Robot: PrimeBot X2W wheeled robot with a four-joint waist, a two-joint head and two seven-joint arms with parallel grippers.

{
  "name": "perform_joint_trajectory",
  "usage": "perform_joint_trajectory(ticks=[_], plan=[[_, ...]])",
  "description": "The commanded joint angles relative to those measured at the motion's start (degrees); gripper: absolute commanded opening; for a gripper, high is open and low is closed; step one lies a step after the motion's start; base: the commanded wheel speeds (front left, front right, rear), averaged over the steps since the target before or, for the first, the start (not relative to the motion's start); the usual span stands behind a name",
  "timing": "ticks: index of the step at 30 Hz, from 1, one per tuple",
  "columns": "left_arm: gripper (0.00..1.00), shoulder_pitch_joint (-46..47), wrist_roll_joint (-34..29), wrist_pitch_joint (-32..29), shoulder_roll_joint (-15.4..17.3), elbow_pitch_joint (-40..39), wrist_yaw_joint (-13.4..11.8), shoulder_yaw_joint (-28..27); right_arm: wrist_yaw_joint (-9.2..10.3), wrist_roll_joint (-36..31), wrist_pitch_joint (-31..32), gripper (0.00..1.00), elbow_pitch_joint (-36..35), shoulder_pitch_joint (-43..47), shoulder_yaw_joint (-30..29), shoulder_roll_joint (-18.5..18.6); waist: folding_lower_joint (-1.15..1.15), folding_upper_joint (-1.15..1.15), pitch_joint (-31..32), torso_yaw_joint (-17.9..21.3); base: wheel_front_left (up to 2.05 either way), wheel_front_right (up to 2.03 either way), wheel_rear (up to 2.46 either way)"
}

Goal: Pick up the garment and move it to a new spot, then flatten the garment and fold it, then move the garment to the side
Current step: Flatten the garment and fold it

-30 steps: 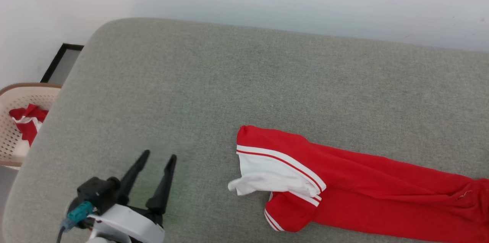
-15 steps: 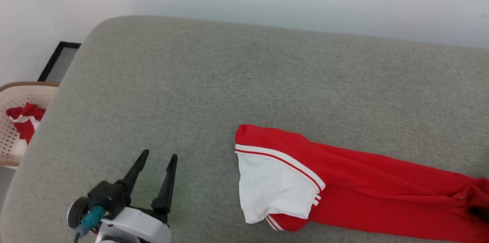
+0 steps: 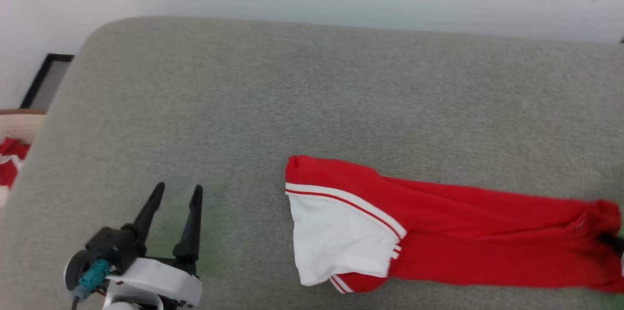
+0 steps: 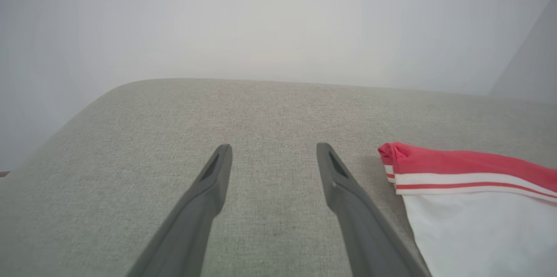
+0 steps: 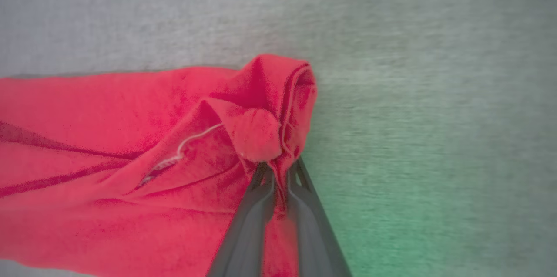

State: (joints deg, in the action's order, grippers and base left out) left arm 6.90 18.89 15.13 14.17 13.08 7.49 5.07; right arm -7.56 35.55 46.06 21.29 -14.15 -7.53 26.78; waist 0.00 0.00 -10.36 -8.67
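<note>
The garment (image 3: 463,242) lies stretched into a long red strip across the grey cushion, a white sleeve (image 3: 336,242) with red-white trim at its left end. No print shows. My right gripper (image 5: 280,170) is shut on a bunched red fold at the garment (image 5: 130,159) right end; its dark tips (image 3: 612,241) peek in at the head view's right edge. My left gripper (image 3: 176,193) hovers open over bare cushion, left of the sleeve. In the left wrist view the left gripper (image 4: 274,153) is open, with the sleeve (image 4: 474,220) to its right.
The grey cushion (image 3: 292,95) spreads wide, its rounded corner at the far left and a pale wall behind. Off its left edge stands a beige basket (image 3: 19,122) holding red and white cloth (image 3: 9,154). A black-framed panel (image 3: 46,81) leans by the wall.
The white sleeve has flipped from crumpled to flat, and the garment is drawn out straighter to the right. The head camera has turned right. My left gripper stays open.
</note>
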Motion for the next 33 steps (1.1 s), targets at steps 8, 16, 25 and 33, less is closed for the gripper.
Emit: perform_joint_trajectory(ticks=[8, 16, 25, 33], plan=[[1.00, 0.7, -2.1, 0.0, -1.1, -0.8, -0.1, -3.9, 0.12, -1.1, -6.4, 0.00, 3.7, -4.4, -10.7, 1.9, 0.00, 0.00, -2.8, 5.1, 0.00, 0.00, 0.00], [1.00, 2.2, -3.8, 0.0, -2.5, -2.0, -0.1, -4.9, 0.11, -7.1, -10.2, 0.00, 8.9, -8.2, -21.2, 5.7, 0.00, 0.00, -4.2, 6.1, 0.00, 0.00, 0.00], [1.00, 0.6, -4.2, 0.0, -3.3, -1.6, -0.1, -4.7, 0.10, -0.4, -4.0, 0.00, 0.2, -3.7, -14.8, 2.8, 0.00, 0.00, -1.6, 5.1, 0.00, 0.00, 0.00], [1.00, -1.3, -4.1, 0.0, -3.9, -1.6, -0.1, -4.7, 0.09, 5.8, 3.8, 0.00, -22.6, 4.2, -4.4, -2.1, 0.00, 0.00, -0.2, 3.7, 0.00, 0.00, 0.00]])
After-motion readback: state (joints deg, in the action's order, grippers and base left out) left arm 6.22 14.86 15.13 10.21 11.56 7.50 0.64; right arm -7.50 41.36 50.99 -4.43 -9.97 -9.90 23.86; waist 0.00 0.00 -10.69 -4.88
